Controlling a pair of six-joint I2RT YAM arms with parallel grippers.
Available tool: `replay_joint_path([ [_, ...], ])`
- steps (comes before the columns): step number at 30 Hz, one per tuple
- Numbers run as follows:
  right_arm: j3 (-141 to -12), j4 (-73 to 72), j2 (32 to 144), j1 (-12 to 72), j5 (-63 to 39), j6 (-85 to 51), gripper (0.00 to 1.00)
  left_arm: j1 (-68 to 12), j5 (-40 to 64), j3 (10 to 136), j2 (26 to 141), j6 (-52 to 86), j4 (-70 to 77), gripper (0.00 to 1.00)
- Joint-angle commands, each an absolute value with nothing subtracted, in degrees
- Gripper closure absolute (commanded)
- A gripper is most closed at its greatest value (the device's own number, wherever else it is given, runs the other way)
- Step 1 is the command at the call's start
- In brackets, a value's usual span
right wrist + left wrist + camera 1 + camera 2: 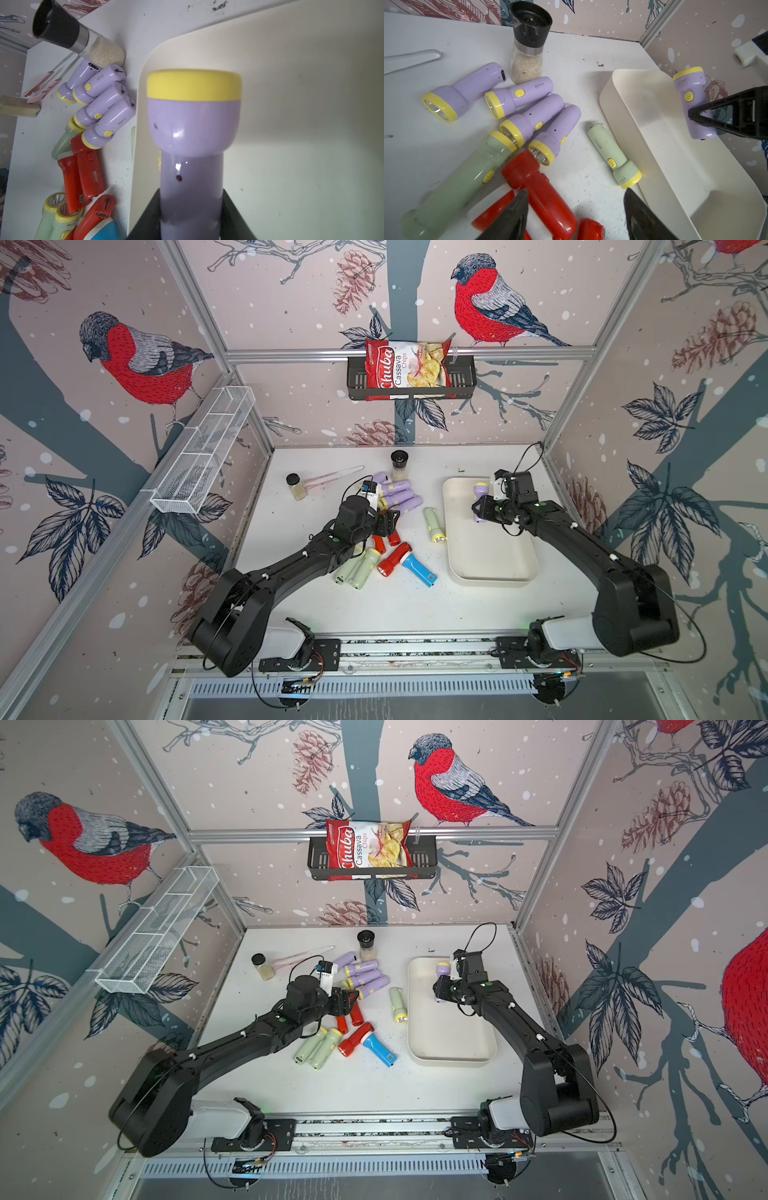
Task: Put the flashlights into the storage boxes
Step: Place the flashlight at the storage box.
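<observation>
Placing step: lilac plastic yellow-headed flashlight [481,491] pinched by right end effector [480,509] over cream shallow plastic tray [490,560], 11 o'clock corner. Left end effector [576,193] spread above red flashlights [542,191], tray's 9 o'clock. Next, likely: lower, release.

Left arm [291,564] stretched forward, left gripper [576,191] angled down, jaws apart. Right arm [582,539] bent inward, right gripper [478,508] clamped on lilac flashlight [193,124].

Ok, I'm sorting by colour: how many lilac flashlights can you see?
5. Four lilac flashlights lie bunched by the grinder; the fifth is in the right gripper above the tray. The left arm may hide more.
</observation>
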State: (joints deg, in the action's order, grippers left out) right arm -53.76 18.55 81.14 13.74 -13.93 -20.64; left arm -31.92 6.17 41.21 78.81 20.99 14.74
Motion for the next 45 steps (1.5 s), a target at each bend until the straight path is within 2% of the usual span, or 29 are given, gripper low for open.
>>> replay_joint_path([
  [1,-53.7,15.5,82.9,12.5,-17.0,-18.6,0.63,-31.9,7.7,43.3,80.7,20.4,17.7,0.29],
  [10,-54.8,12.5,90.5,11.4,-19.0,-17.5,0.62,-32.0,6.6,48.8,85.3,20.4,14.7,0.29],
  [22,-63.5,14.4,102.2,12.7,-23.7,-14.0,0.63,-31.8,2.9,44.8,82.6,24.1,14.5,0.29],
  [31,-67.2,15.1,108.2,17.4,-27.1,-14.4,0.61,-30.9,1.9,43.8,82.4,24.7,12.3,0.29],
  [34,-67.7,14.9,109.2,17.7,-27.0,-15.3,0.58,-30.7,1.8,43.8,82.3,24.8,11.3,0.29],
  [38,-68.2,14.9,109.4,17.7,-25.6,-16.3,0.45,-30.6,1.5,43.7,81.8,24.6,10.6,0.28],
  [41,-68.6,15.3,108.9,17.7,-24.7,-16.6,0.4,-30.5,1.5,43.4,81.3,24.5,10.4,0.28],
  [45,-68.5,15.5,107.6,17.7,-23.7,-16.9,0.4,-30.2,1.5,43.0,80.3,24.5,10.1,0.28],
])
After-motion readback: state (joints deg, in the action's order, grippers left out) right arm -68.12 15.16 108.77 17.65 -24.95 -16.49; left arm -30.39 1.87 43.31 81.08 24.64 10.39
